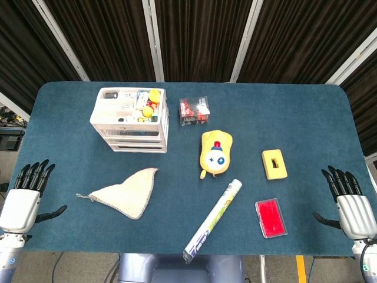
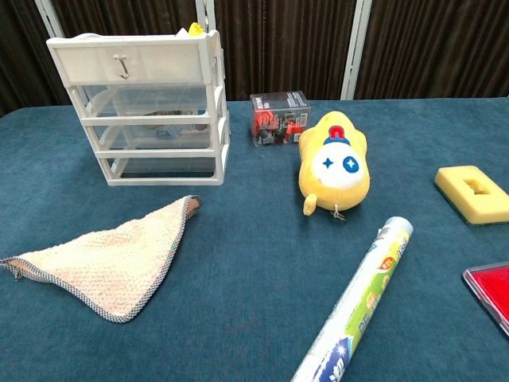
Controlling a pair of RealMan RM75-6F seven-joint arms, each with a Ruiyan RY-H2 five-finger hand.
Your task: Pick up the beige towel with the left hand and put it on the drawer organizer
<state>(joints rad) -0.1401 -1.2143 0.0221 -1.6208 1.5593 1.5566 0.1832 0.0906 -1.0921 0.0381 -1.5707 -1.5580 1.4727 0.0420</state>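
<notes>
The beige towel (image 1: 125, 193) (image 2: 111, 259) lies flat on the blue table, folded into a triangle with a dark stitched edge. Behind it stands the white drawer organizer (image 1: 131, 131) (image 2: 151, 107), its top tray full of small items. My left hand (image 1: 26, 197) hovers at the table's left edge, fingers spread and holding nothing, well left of the towel. At the right edge my right hand (image 1: 350, 200) is open too. Neither hand shows in the chest view.
A yellow plush toy (image 1: 215, 153) (image 2: 334, 165) lies mid-table, and a clear box (image 1: 194, 110) (image 2: 279, 117) sits beside the organizer. A rolled wrap tube (image 1: 213, 220) (image 2: 358, 306), a yellow sponge (image 1: 274, 164) (image 2: 472, 193) and a red flat case (image 1: 271, 217) (image 2: 491, 288) occupy the right half.
</notes>
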